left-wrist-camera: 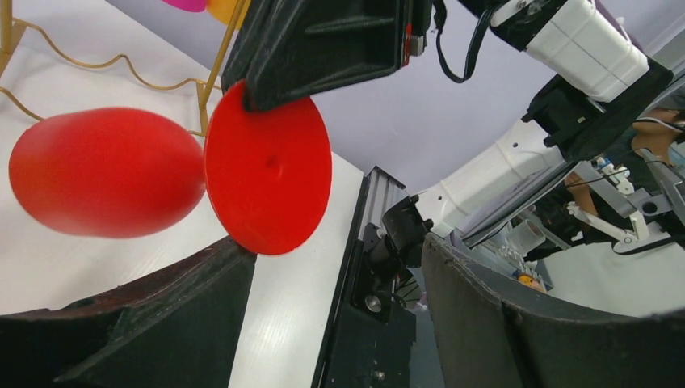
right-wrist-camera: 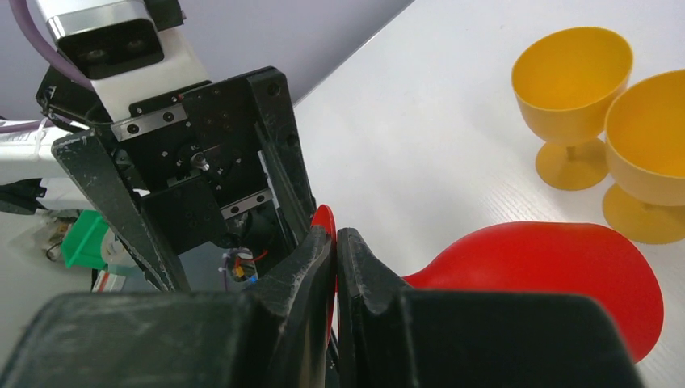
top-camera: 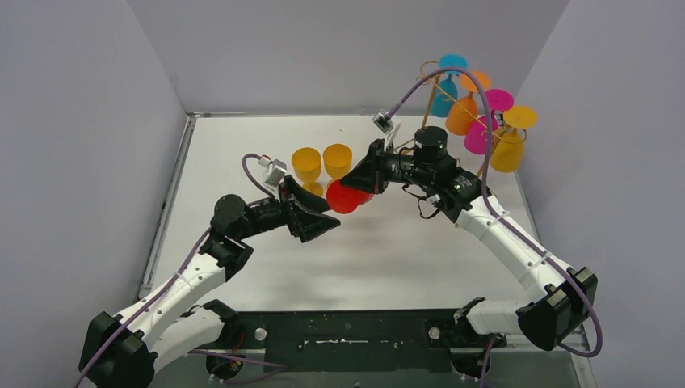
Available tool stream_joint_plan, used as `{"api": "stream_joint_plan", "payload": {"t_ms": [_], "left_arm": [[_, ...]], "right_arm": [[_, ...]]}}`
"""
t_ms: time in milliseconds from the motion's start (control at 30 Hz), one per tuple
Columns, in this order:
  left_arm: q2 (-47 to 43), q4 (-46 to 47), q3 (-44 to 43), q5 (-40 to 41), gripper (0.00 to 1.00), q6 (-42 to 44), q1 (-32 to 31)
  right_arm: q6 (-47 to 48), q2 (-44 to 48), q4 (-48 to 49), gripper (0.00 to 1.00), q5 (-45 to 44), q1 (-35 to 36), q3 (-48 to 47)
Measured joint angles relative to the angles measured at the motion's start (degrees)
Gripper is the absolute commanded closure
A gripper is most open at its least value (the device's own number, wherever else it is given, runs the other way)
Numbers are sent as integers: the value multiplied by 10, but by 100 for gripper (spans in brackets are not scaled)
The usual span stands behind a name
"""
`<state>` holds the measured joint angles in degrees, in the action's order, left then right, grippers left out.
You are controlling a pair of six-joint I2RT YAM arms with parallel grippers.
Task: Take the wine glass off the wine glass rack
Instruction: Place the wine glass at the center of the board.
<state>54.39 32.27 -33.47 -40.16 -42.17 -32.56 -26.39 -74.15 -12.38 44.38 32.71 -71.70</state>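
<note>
The red wine glass (top-camera: 347, 196) lies sideways in the air over the table's middle, off the wine glass rack (top-camera: 426, 111). My right gripper (right-wrist-camera: 335, 234) is shut on the thin rim of its round foot (right-wrist-camera: 323, 218), and the bowl (right-wrist-camera: 557, 275) points down and towards the back. In the left wrist view the foot (left-wrist-camera: 266, 174) and bowl (left-wrist-camera: 105, 174) hang just beyond my left gripper (left-wrist-camera: 331, 250). Its jaws stand wide apart with nothing between them, and the foot's lower rim is close to the left finger. The rack's gold wire base (left-wrist-camera: 212, 89) shows behind.
Several coloured glasses hang upside down on the rack at the back right: teal (top-camera: 443, 97), orange (top-camera: 463, 113), pink (top-camera: 481, 133), yellow (top-camera: 507, 145). Two yellow glasses (top-camera: 307, 164) (top-camera: 338, 159) stand upright on the table just behind the red one. Grey walls enclose the table.
</note>
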Motion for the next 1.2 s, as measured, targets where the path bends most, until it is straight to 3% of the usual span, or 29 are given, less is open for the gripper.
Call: {"api": "stream_joint_plan", "payload": {"t_ms": [200, 300, 333, 567, 700, 867, 967, 1200], "left_arm": [[5, 24, 3, 1, 33, -16, 0], [5, 26, 7, 1, 47, -21, 0], [5, 26, 8, 1, 56, -22, 0], [5, 3, 10, 1, 86, -16, 1], [4, -8, 10, 3, 100, -11, 1], [1, -16, 10, 4, 100, -7, 0], [-3, -16, 10, 4, 100, -1, 0], [-5, -19, 10, 2, 99, 9, 0]], "right_arm": [[-2, 0, 16, 100, 0, 19, 10], [-6, 0, 26, 100, 1, 26, 17], [-9, 1, 32, 100, 2, 27, 21], [-18, 10, 61, 100, 21, 34, 41], [-16, 13, 69, 90, 39, 34, 46], [27, 19, 24, 73, 50, 34, 31], [54, 19, -20, 72, 50, 34, 26], [89, 27, -71, 98, 52, 37, 26]]}}
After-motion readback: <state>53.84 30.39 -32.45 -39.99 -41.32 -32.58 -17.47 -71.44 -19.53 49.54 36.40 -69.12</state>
